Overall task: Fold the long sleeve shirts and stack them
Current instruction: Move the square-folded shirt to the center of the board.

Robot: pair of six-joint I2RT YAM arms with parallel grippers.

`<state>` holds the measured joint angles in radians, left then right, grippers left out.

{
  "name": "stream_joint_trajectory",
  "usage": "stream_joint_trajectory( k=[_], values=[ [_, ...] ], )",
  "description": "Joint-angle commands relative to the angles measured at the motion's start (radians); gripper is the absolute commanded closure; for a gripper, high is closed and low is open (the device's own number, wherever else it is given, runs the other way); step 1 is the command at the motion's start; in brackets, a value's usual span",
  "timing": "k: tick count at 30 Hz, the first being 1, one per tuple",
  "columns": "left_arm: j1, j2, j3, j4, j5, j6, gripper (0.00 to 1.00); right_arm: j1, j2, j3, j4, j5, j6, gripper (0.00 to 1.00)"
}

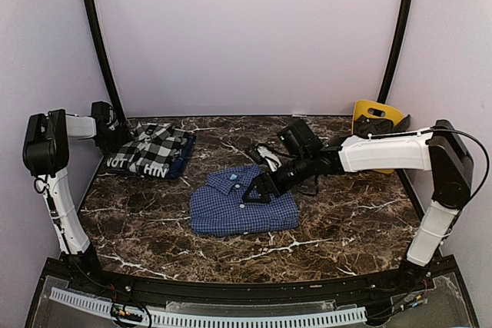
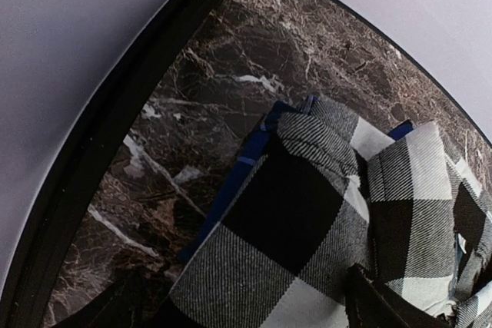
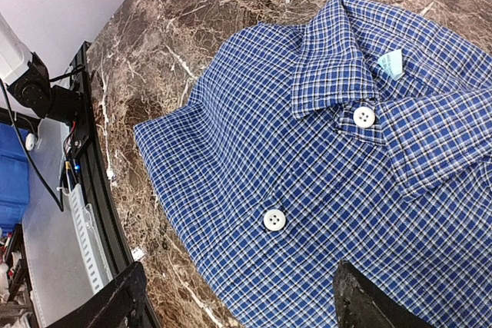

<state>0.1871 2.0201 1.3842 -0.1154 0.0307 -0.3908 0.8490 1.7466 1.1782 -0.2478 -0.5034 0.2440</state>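
Two shirts, the blue checked shirt (image 1: 242, 205) and the plaid shirt (image 1: 151, 150); one yellow bin (image 1: 396, 119); two pincers, left pincer (image 1: 119, 140) and right pincer (image 1: 257, 188).

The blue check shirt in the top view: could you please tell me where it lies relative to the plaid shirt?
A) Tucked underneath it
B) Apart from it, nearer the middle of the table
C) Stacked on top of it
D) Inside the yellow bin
B: the blue check shirt lies folded flat near the middle of the table, while the black-and-white plaid shirt sits apart from it at the far left corner.
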Motion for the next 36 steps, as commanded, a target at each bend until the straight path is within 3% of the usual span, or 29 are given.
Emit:
stream_joint_trajectory(
  k=[1,8,18,26,31,36],
  values=[
    [-0.001,0.013,-0.016,0.020,0.050,-0.033,0.11,0.002,0.007,0.012,0.003,-0.008,-0.002,0.20],
    [-0.017,0.038,-0.095,0.143,0.234,-0.029,0.18,0.002,0.004,-0.019,0.035,-0.014,0.022,0.20],
    [-0.149,0.004,-0.212,0.167,0.188,-0.044,0.27,0.002,-0.040,-0.074,0.036,0.036,0.033,0.19],
    [-0.237,-0.042,-0.314,0.184,0.195,-0.078,0.28,-0.008,-0.111,-0.081,-0.027,0.178,0.084,0.18],
    [-0.278,-0.091,-0.371,0.207,0.196,-0.106,0.29,-0.071,-0.135,-0.064,-0.146,0.382,0.167,0.16],
    [-0.283,-0.196,-0.425,0.204,0.173,-0.120,0.29,-0.171,-0.132,-0.118,-0.155,0.373,0.190,0.14]
  ],
)
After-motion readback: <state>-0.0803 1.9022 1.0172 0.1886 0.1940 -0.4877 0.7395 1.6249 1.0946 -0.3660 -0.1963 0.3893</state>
